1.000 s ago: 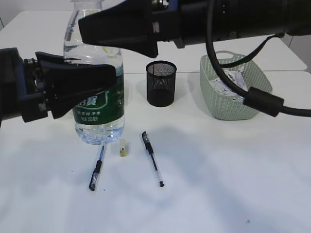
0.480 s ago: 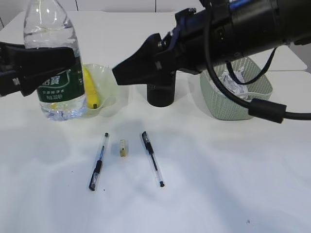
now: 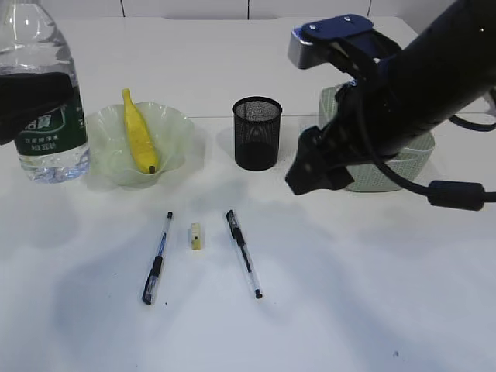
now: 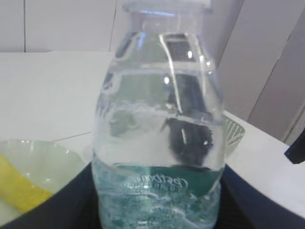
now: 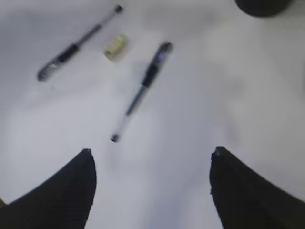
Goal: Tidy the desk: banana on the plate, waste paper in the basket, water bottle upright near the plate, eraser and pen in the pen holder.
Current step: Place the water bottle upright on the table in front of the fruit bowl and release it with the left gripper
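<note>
My left gripper (image 3: pixel 35 105) is shut on the clear water bottle (image 3: pixel 43 116), holding it upright at the far left beside the green plate (image 3: pixel 180 128). The bottle fills the left wrist view (image 4: pixel 162 119). The banana (image 3: pixel 137 141) lies on the plate. Two pens (image 3: pixel 156 260) (image 3: pixel 243 253) and a small yellow eraser (image 3: pixel 197 235) lie on the table in front. The black mesh pen holder (image 3: pixel 256 133) stands behind them. My right gripper (image 3: pixel 314 174) hangs open and empty in front of the green basket (image 3: pixel 387 177). Its wrist view shows the pens (image 5: pixel 143 86) (image 5: pixel 71 45) and the eraser (image 5: pixel 115 46) beyond the jaws (image 5: pixel 151 157).
My right arm hides most of the basket and whatever is in it. The left wrist view shows part of the plate (image 4: pixel 52 157), the banana (image 4: pixel 16 191) and the basket's edge (image 4: pixel 233 131). The pen holder's base (image 5: pixel 262 5) shows at the top of the right wrist view.
My left gripper carried the bottle left, from in front of the plate to its left side. My right arm swung right and down, uncovering the pen holder and covering the basket.
</note>
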Robot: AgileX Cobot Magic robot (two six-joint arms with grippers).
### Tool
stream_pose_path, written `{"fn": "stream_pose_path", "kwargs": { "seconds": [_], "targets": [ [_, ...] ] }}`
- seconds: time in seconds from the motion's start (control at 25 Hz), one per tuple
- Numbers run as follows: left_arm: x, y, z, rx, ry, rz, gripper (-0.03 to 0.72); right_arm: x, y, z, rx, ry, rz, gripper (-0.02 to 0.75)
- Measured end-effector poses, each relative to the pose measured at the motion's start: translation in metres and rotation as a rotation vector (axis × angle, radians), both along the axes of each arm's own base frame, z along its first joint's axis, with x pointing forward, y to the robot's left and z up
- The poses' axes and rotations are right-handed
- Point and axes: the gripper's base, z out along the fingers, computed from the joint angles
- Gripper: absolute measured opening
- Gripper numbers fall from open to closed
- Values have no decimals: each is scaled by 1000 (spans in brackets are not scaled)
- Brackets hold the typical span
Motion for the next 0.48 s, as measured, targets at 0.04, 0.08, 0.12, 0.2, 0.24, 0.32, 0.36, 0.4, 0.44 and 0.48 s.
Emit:
{"fn": "stream_pose_path", "kwargs": {
  "seconds": [0.04,0.08,0.12,0.2,0.24,0.32,0.36,0.4,0.44,0.48],
  "targets": [
    [0,1,-1,11,6,8,384,0,-5,-2,-52,10,-28,554],
    [1,3,-2,19,9,13,384,0,-9,-4,-96,21,-50,555],
    [1,3,-2,22,13,17,384,0,-14,-6,-147,28,-76,554],
    [1,3,-2,22,13,17,384,2,-24,-7,-242,22,-129,554],
    [1,3,-2,21,13,18,384,2,-28,-8,-276,19,-159,552],
    [1,4,-3,21,15,22,384,6,-36,-7,-342,-7,-206,540],
    [1,4,-3,23,17,25,384,8,-41,-7,-356,-12,-229,535],
    [2,4,-3,23,18,28,384,10,-47,-7,-362,-13,-250,531],
    [2,4,-3,25,20,30,384,13,-55,-7,-363,-9,-282,526],
    [2,4,-3,25,20,30,384,16,-65,-7,-363,-3,-320,525]
  ]
}}
